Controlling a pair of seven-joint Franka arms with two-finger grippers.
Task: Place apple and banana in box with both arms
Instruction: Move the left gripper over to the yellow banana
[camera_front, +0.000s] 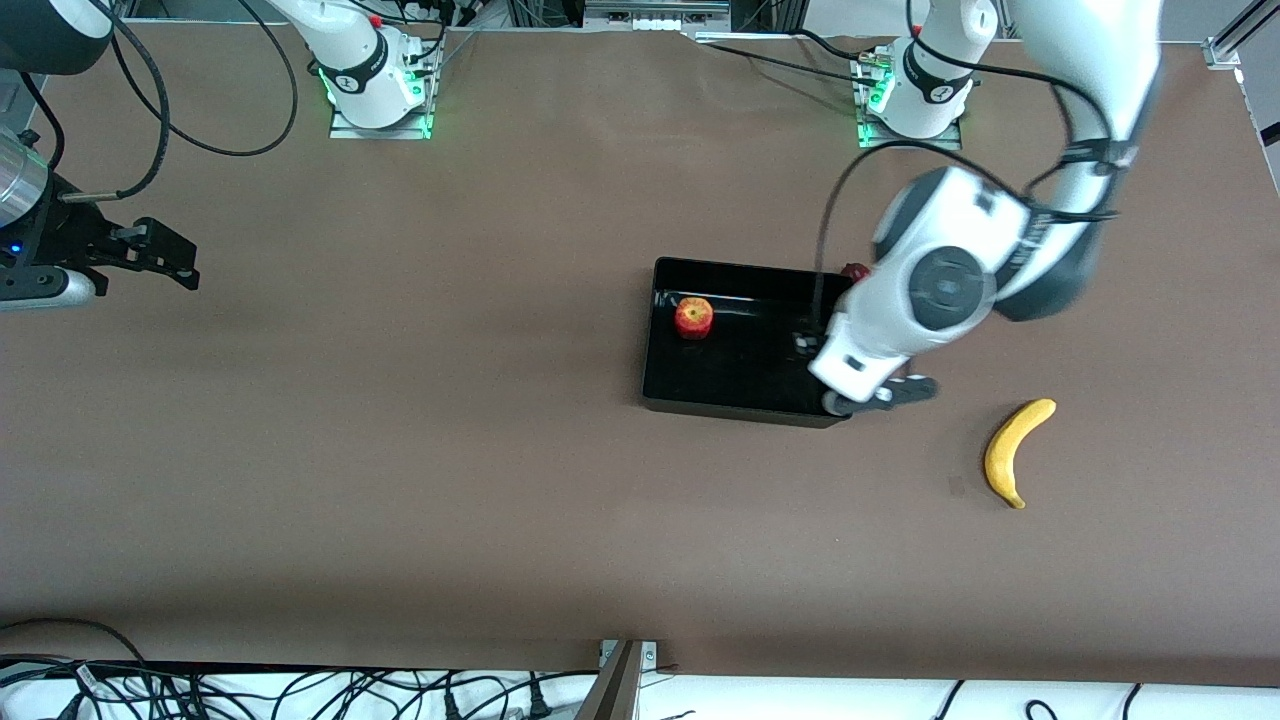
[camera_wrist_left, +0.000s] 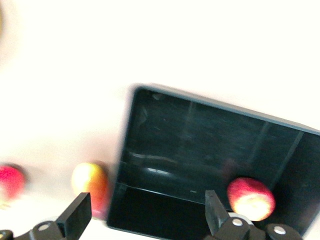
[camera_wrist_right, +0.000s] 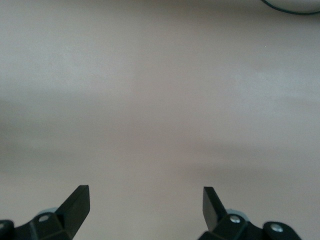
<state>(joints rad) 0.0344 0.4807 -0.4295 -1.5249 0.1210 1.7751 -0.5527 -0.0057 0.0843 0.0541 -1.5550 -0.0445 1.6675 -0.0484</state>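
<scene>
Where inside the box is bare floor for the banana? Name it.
Bare floor of the box runs from the apple, near one corner, toward the front camera. It is empty at the left arm's end, under the open left pincer. Banana lies outside.

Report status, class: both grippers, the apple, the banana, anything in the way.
Left gripper open over the box. Right gripper open, waiting over bare table. Apple in box; banana on the table outside it. Nothing in the way.

red-yellow apple (camera_front: 693, 317), black box (camera_front: 740, 400), yellow banana (camera_front: 1012, 447), brown table (camera_front: 400, 450)
</scene>
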